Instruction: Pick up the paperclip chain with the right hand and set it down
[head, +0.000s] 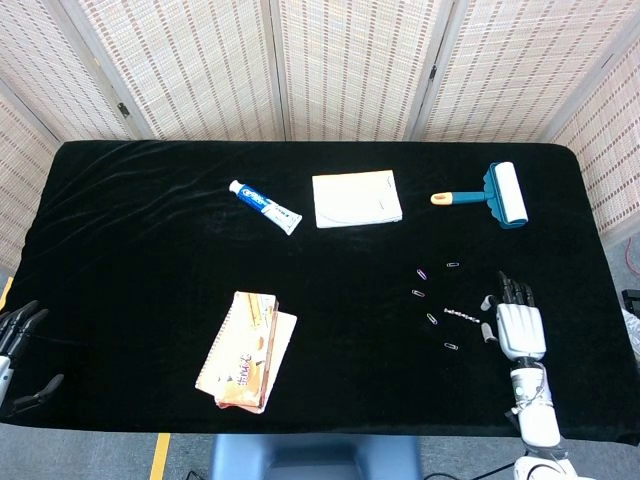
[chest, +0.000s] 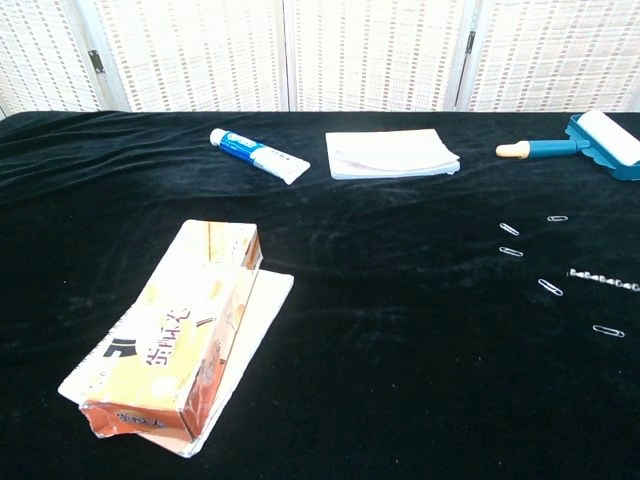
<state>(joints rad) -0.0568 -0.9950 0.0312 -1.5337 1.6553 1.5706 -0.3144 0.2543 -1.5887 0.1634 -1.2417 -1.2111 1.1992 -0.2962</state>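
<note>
The paperclip chain (head: 462, 316) lies flat on the black cloth at the right; in the chest view the paperclip chain (chest: 603, 280) reaches the right edge. My right hand (head: 519, 325) hovers just right of it, fingers spread and pointing away from me, holding nothing. A small gap separates its thumb from the chain's right end. My left hand (head: 14, 337) shows only at the lower left edge of the head view, fingers apart and empty. Neither hand appears in the chest view.
Several loose paperclips (head: 431, 294) lie around the chain. A lint roller (head: 496, 194), a white notepad (head: 356, 198) and a toothpaste tube (head: 264, 206) sit further back. An orange box on a notebook (head: 243, 351) lies front left.
</note>
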